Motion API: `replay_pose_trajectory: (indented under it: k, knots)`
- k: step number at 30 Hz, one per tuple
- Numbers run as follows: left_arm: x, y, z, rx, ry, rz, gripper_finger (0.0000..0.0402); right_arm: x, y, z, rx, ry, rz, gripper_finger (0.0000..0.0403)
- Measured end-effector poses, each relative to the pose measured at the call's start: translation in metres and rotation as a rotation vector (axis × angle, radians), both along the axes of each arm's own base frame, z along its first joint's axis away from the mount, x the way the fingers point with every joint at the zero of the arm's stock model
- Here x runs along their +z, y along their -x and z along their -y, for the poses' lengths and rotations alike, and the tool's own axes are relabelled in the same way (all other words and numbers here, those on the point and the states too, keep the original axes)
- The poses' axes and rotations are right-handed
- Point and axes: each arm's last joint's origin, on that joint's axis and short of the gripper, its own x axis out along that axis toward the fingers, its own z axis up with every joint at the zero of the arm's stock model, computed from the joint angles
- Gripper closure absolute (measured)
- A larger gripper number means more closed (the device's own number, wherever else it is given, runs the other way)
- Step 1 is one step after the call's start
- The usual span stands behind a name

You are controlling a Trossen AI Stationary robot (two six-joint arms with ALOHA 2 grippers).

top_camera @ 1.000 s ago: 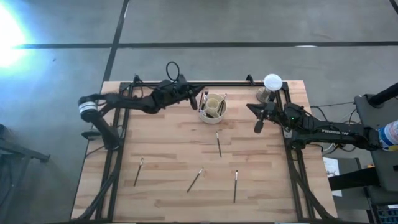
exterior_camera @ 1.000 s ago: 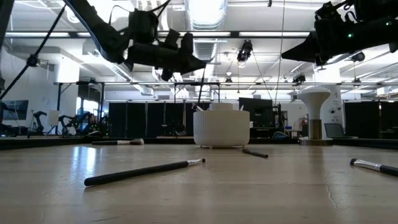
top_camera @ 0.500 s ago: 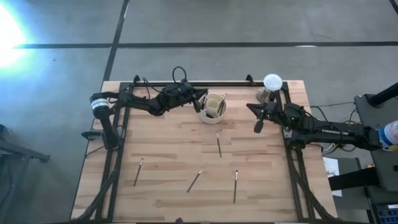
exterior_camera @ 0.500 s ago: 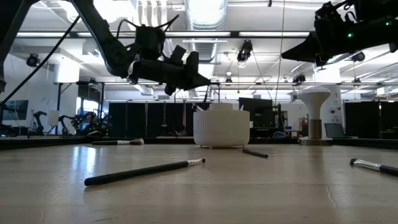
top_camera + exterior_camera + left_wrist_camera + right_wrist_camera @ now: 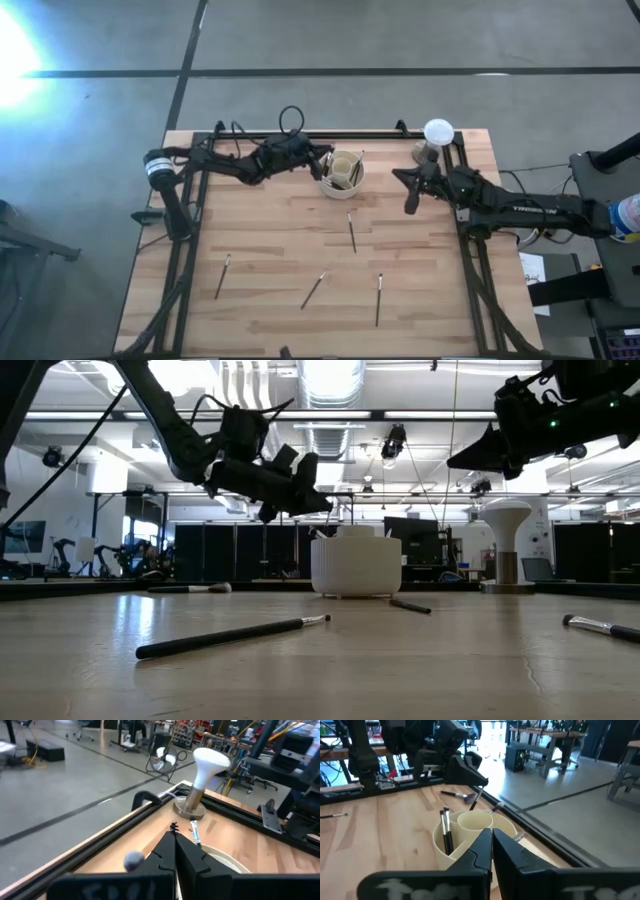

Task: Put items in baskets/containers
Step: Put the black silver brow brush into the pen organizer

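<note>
Both arms raised, jaws closed

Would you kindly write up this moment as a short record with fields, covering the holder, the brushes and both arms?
holder: round cream holder near the table's far edge, several brushes already standing in it
loose brushes: four on the table: one below the holder, three nearer the front
left gripper: shut, raised just left of the holder's rim; whether it grips a brush cannot be told
right gripper: shut, empty, raised right of the holder
other: white globe on a stand at the far right corner
</note>
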Motion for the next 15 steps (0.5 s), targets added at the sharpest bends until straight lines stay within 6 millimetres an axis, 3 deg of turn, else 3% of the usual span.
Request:
replay_pose_trajectory:
  k: [9, 15]
  knots:
    - [-0.005, 0.002, -0.003, 0.016, 0.055, -0.027, 0.0333, -0.001, -0.010, -0.001, 0.019, -0.026, -0.039, 0.0394]
    - [-0.002, 0.005, -0.004, 0.020, 0.051, -0.029, 0.0324, 0.003, -0.017, 0.001, 0.017, -0.043, -0.051, 0.0394]
